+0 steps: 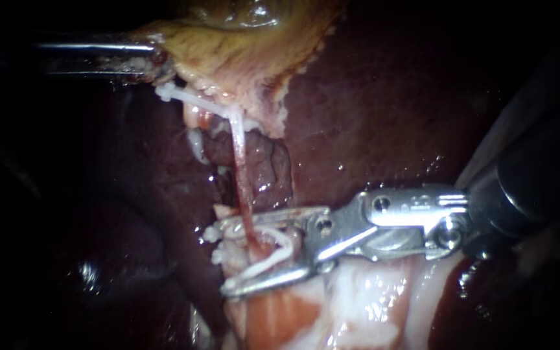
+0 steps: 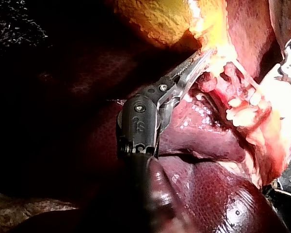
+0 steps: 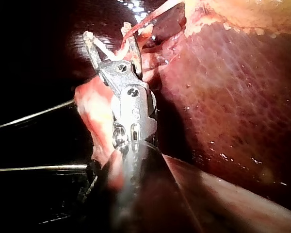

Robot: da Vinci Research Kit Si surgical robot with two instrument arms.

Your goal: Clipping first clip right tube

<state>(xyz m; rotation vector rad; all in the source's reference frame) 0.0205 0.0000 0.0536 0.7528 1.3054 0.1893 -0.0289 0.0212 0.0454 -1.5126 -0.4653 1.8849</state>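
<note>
Pale-red tube [image 1: 240, 175] stands between the parted jaws of the right instrument [image 1: 225, 256], dark liver [image 1: 390, 97] open on both sides. The left instrument [image 1: 162, 65] clamps the gallbladder [image 1: 241, 52] edge.

A thin tube [image 1: 240, 168], whitish near the gallbladder [image 1: 241, 58] and blood-red lower down, runs taut and nearly upright. Its lower end sits between the right instrument's [image 1: 223, 258] spread jaws, inside a curved white clip [image 1: 273, 253].
</note>
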